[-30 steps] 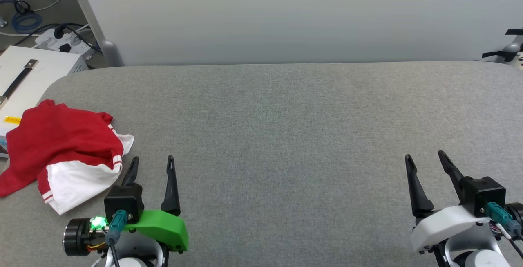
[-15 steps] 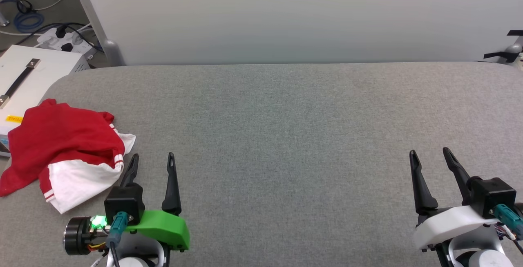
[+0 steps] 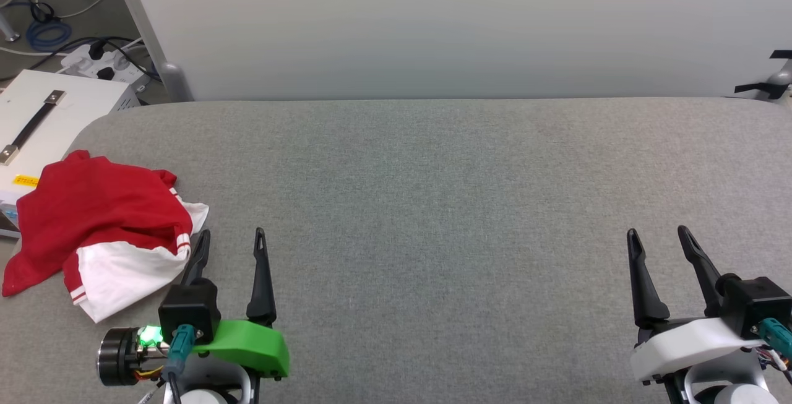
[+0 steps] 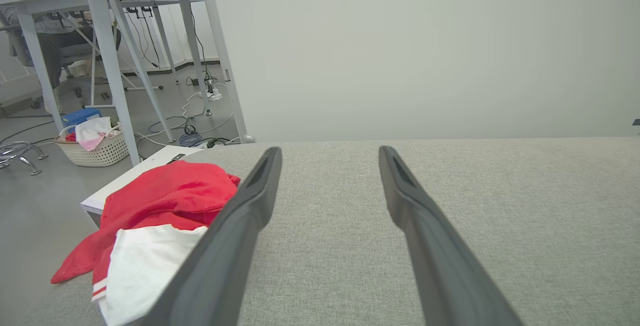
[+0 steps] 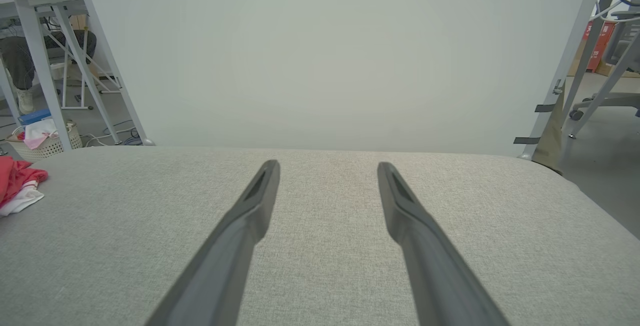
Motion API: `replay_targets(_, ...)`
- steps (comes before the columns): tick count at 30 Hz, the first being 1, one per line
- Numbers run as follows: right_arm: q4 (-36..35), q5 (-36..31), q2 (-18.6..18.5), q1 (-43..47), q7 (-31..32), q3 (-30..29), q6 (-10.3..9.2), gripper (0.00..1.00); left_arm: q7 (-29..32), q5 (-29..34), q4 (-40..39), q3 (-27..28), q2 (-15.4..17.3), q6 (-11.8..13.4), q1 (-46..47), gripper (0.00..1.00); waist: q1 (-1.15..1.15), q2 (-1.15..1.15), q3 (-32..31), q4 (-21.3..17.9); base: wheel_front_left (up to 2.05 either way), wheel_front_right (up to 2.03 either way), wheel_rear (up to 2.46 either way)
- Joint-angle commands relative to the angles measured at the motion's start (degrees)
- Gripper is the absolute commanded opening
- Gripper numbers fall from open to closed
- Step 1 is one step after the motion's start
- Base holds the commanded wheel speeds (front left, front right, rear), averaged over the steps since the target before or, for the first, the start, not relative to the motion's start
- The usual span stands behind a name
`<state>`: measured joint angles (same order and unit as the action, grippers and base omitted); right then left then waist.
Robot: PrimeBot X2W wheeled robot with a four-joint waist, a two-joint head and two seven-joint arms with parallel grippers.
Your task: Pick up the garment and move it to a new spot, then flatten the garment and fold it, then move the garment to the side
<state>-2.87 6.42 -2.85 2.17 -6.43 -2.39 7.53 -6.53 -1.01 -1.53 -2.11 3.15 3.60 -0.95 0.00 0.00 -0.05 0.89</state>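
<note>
Garment: red, with a white sleeve and striped trim. It lies in a crumpled heap at the far left edge of the grey padded surface.

Head view. The heap overlaps the surface's rounded left corner, and a red tail trails toward the edge. A white box with a black strap sits just beyond it, with a power strip and cables on the floor behind. Left gripper: fingers spread wide, empty, outer finger just beside the white sleeve. Right gripper: likewise spread wide and empty, well apart from the cloth at the opposite end. A white panel backs the surface.

Left wrist view. The heap lies left of the finger pair, not between them. Any lettering is hidden in the folds. A basket of laundry and desk legs stand on the floor beyond.

Right wrist view. Bare grey cloth shows between the fingers, and the red heap is small at far left. A chair base is at right.

Hazards, judged.
- A pinch on the sleeve alone would likely lift one layer and drag the rest, tightening the tangle.
- A sideways nudge could push the heap off the edge onto the box.
- The woven covering looks grippy, so dragging may bunch the fabric rather than spread it.
- Collar and hem cannot be told apart, so a poor grasp point is likely.
</note>
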Motion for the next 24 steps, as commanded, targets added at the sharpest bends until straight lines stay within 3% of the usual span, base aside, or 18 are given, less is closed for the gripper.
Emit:
replay_targets(1,-0.51,0.82,-0.02,0.41,-0.76,-0.25,-0.02,1.0,-0.55,-0.28,-0.29,-0.22,-0.13,0.44,-0.3,1.0,0.0,0.0,-0.02,0.01,0.0,0.0,0.0)
replay_targets(24,-0.77,2.91,-0.02,1.76,-3.45,-0.32,-0.03,1.0,-3.29,-0.73,-0.38,-1.11,-0.18,1.26,-1.04,1.0,0.0,0.0,-0.2,0.42,0.0,0.0,0.0)
